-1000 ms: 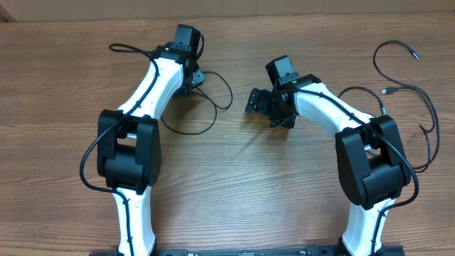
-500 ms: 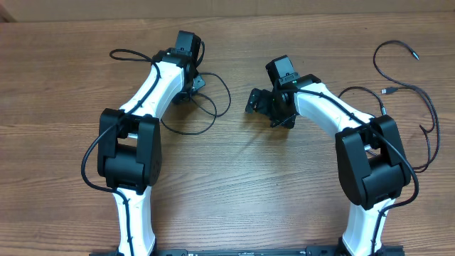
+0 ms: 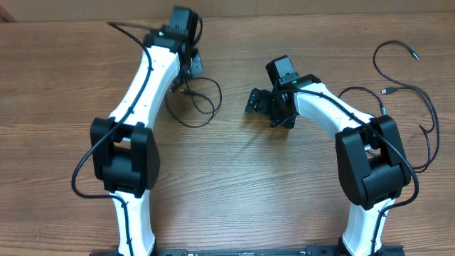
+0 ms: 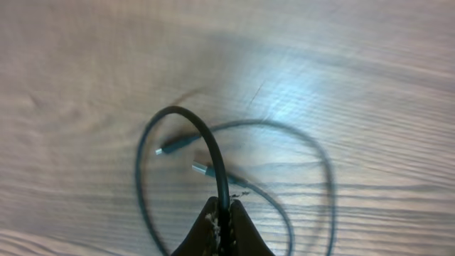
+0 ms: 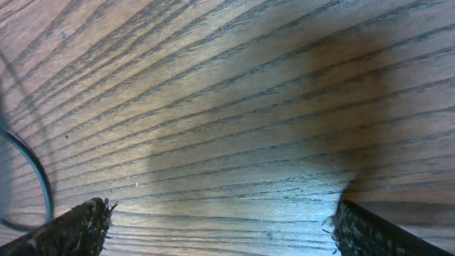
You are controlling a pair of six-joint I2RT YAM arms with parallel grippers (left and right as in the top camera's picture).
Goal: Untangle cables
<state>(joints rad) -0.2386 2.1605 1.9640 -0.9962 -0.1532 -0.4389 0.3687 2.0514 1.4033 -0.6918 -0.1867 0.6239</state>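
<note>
My left gripper (image 3: 189,70) is near the far edge of the table, shut on a thin black cable (image 3: 196,105) that trails toward me in a loose loop. In the left wrist view the closed gripper (image 4: 225,215) pinches this cable (image 4: 202,135), lifted above the wood. Its loop and two small plugs (image 4: 168,149) lie blurred below. My right gripper (image 3: 266,107) is open and empty at the table's middle. In the right wrist view it (image 5: 224,227) is spread wide over bare wood, with a cable arc (image 5: 44,186) at the left edge. More cables (image 3: 407,80) lie at the far right.
The wooden table (image 3: 234,185) carries both arms. The right-side cables run close to the right arm's elbow. The table's far edge is just behind my left gripper.
My left arm has lifted straight up with the cable in its jaws, dragging the loop along and drawing it narrower. The right arm has not moved.
</note>
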